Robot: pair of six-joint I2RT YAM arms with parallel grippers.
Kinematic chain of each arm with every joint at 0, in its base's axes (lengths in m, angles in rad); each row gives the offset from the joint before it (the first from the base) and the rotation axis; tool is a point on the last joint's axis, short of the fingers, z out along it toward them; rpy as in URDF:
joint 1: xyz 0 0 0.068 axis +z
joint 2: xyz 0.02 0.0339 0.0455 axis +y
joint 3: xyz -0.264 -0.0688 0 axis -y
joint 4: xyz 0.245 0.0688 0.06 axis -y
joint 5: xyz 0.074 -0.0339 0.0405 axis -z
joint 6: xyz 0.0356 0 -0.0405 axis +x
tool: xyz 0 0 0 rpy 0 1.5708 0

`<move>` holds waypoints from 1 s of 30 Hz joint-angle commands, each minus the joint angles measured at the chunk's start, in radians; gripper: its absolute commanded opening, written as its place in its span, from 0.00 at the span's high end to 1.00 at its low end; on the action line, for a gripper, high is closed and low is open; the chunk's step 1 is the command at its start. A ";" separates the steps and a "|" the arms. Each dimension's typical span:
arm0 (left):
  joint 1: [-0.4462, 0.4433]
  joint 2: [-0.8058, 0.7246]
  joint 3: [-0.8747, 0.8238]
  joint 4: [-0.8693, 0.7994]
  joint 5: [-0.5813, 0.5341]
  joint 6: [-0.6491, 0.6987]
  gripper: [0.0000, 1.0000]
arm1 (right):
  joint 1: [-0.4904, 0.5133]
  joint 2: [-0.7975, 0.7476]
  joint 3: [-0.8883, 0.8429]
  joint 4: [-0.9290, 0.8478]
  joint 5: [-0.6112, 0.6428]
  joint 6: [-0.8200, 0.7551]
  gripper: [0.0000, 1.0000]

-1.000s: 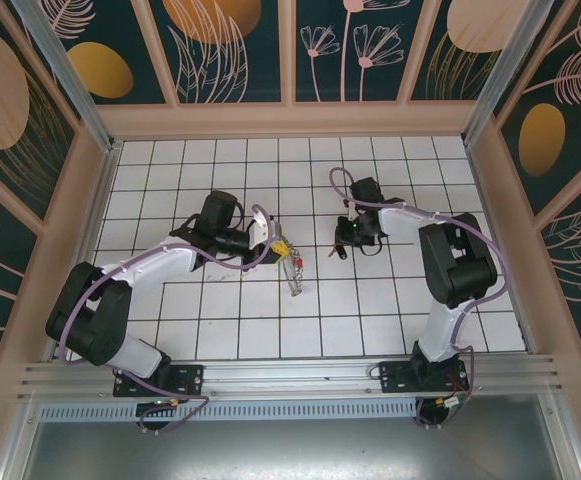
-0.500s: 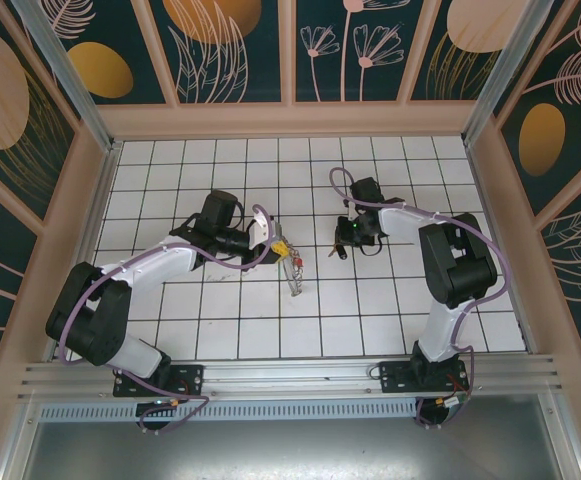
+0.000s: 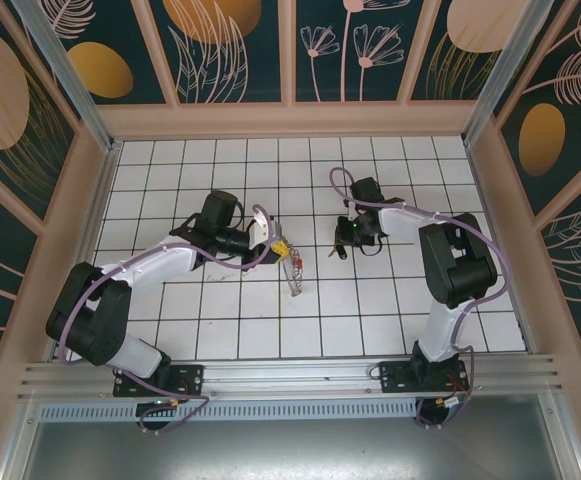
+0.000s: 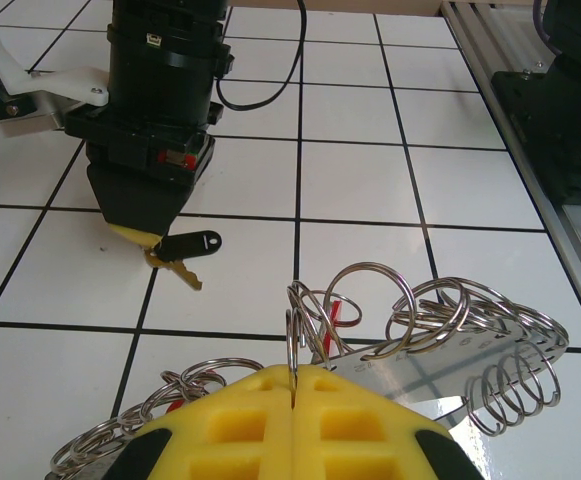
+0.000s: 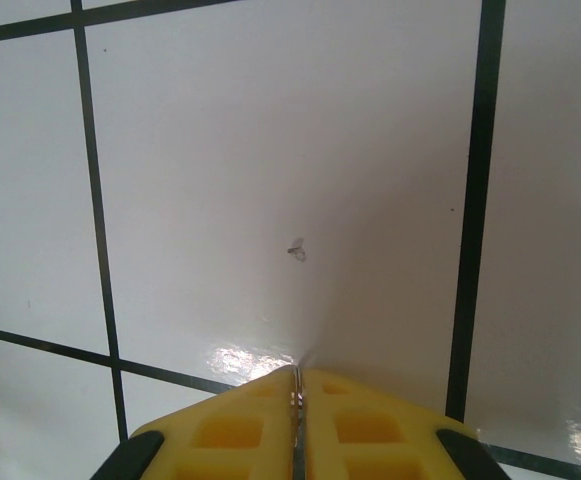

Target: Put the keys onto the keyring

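The keyring (image 4: 450, 355) is a flat silvery strip fringed with many split rings, held above the white tiles; in the top view the keyring (image 3: 293, 275) is mid-table. My left gripper (image 4: 295, 372) is shut on one upright ring (image 4: 296, 335) of it, and shows as left gripper (image 3: 282, 249) in the top view. Red plastic bits (image 4: 343, 311) show among the rings. Across from it, my right gripper (image 4: 155, 240) is shut on a key (image 4: 192, 243) with a black head and brass shaft, held just above the floor. Seen from the right wrist, the right gripper (image 5: 297, 372) pinches a thin metal edge (image 5: 296, 398).
The right arm's base (image 4: 570, 110) and an aluminium rail (image 4: 530, 170) stand to the right in the left wrist view. A black cable (image 4: 270, 95) trails behind the right gripper. Wooden walls (image 3: 290, 120) close in the tiled floor (image 3: 220, 320).
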 commanded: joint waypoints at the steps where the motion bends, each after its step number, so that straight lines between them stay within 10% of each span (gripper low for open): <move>1: -0.004 0.011 0.035 -0.001 0.027 0.024 1.00 | -0.001 -0.011 0.019 -0.017 -0.001 0.010 0.89; 10: -0.003 0.013 0.034 0.001 0.027 0.023 1.00 | 0.003 -0.108 -0.038 0.058 -0.020 -0.040 1.00; 30: -0.004 0.009 0.034 0.024 0.085 0.018 1.00 | 0.114 -0.856 -0.570 0.606 -0.215 -0.422 1.00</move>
